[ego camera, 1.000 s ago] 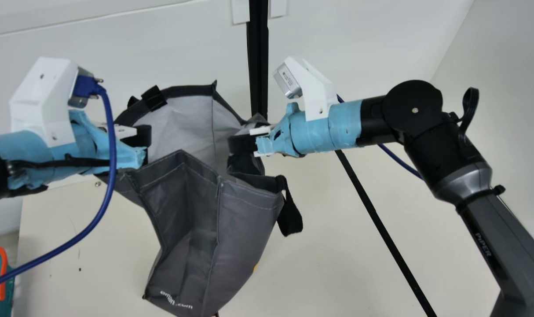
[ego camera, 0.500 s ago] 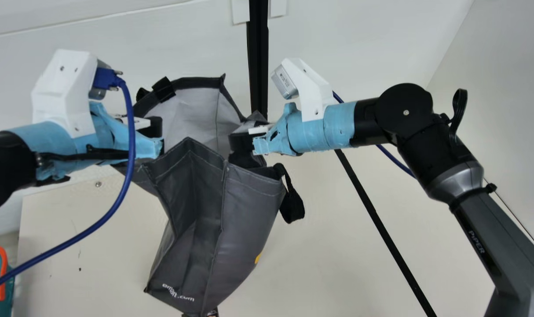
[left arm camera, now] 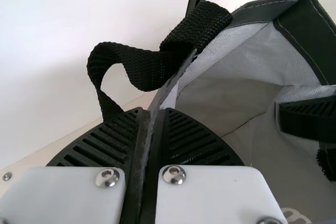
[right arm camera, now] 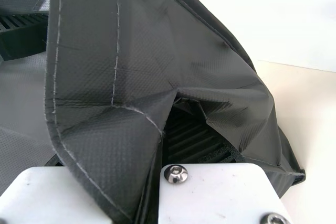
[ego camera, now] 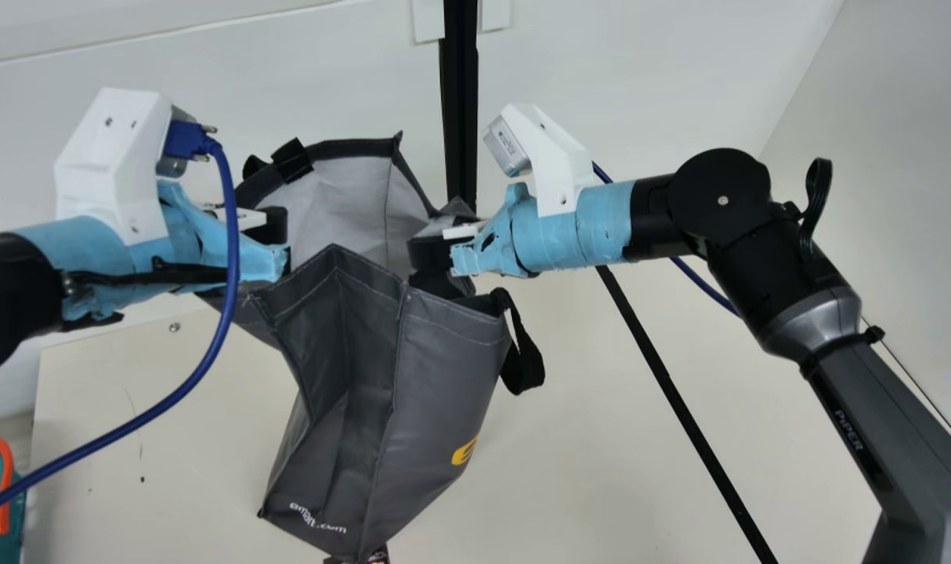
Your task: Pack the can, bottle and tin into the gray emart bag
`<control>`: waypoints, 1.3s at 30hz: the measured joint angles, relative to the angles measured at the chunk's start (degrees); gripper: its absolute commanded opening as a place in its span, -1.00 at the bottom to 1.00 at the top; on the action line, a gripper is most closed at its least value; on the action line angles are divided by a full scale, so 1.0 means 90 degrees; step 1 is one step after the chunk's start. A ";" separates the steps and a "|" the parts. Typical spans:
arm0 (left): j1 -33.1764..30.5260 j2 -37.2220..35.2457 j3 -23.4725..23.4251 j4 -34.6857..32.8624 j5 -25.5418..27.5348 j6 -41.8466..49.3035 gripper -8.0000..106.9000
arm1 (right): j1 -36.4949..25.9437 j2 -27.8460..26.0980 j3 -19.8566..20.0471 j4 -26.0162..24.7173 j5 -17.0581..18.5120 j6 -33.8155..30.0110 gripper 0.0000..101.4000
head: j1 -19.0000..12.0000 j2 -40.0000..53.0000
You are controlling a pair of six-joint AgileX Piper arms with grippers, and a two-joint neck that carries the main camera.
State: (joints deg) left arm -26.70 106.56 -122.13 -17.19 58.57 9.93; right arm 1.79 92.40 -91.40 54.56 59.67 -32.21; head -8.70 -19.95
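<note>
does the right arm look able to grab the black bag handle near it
Probably not as things stand: the handle hangs close, but the right gripper is shut on the gray bag and would likely have to let go first.

Blue-wrapped wrists; white camera mounts

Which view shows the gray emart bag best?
Main view: the gray emart bag shows its open mouth and outer sides. Left wrist view: a black strap, rim and pale lining, close up. Right wrist view: creased dark fabric.
</note>
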 measured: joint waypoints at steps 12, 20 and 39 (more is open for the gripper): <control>0.0000 0.0000 0.0000 0.0000 0.0000 0.0000 -0.53 | 0.0000 0.0000 0.0000 0.0000 0.0000 0.0000 -1.00 | 0.0000 0.0010; 0.0000 0.0000 0.0000 0.0000 0.0000 0.0000 -0.06 | 0.0000 0.0000 0.0000 0.0000 0.0000 0.0000 -1.00 | 0.0000 0.0000; 0.0180 -0.0657 -0.0013 -0.0718 -0.0460 0.0278 0.71 | 0.0000 0.0000 0.0000 -0.0006 0.0000 0.0000 -1.00 | 0.0000 0.0000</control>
State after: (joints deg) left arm -25.08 100.65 -122.25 -23.65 54.44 12.43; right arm 1.79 92.40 -91.40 54.51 59.67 -32.21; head -8.70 -19.95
